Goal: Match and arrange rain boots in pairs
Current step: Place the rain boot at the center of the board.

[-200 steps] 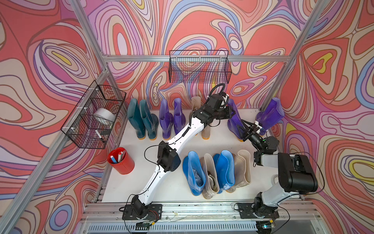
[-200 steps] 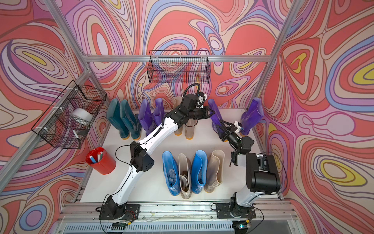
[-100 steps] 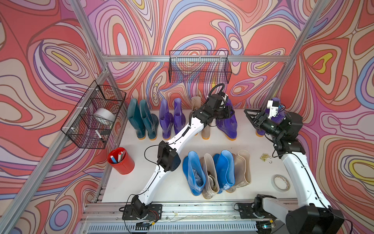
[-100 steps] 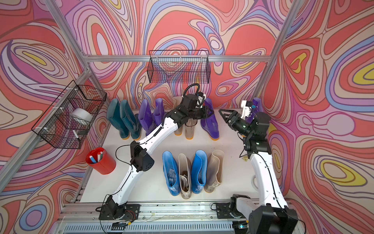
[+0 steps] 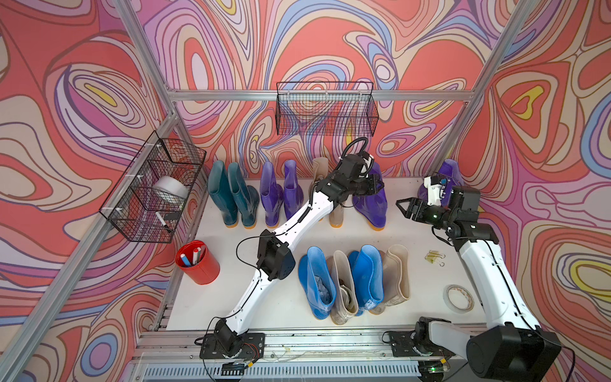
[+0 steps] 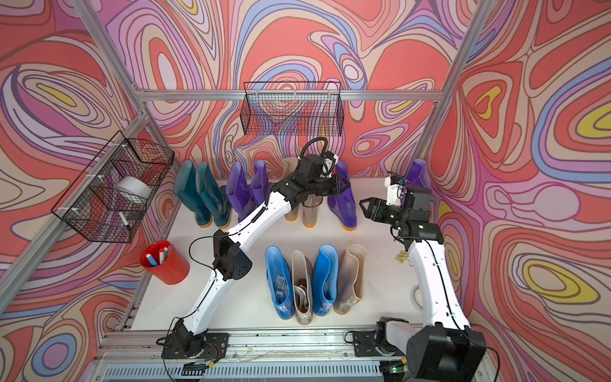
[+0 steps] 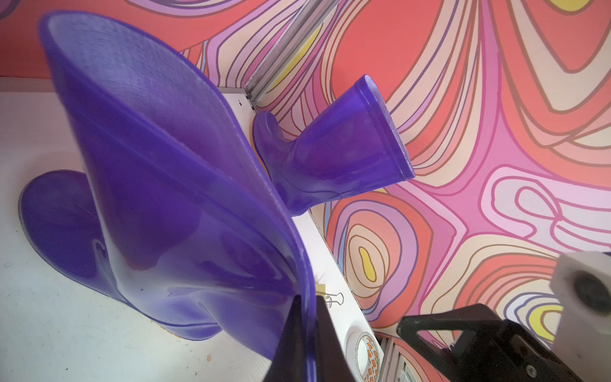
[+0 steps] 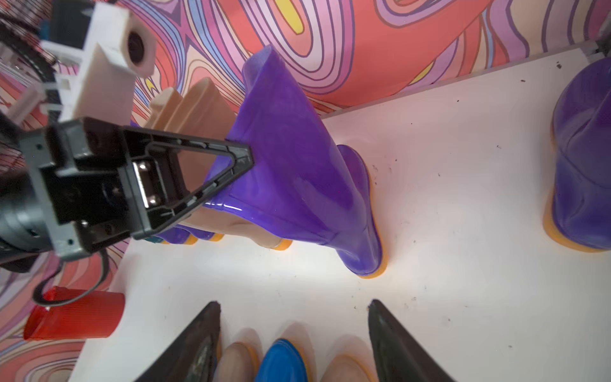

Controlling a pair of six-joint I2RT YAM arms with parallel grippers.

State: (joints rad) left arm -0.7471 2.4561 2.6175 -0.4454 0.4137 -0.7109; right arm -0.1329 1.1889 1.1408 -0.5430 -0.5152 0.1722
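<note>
Left tool (image 5: 377, 189) is clamped on the rim of a purple boot (image 5: 372, 205), whose sole is on the table (image 5: 413, 264) just beside the beige pair (image 5: 336, 216). Right tool (image 5: 401, 207) is open and empty. Recommendation: seat the sole flat before release. The mate (image 5: 449, 170) stands in the rear corner.

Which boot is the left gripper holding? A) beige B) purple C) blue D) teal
B: in the left wrist view, the left gripper's fingers are shut on the rim of the purple boot, which stands on its sole.
</note>
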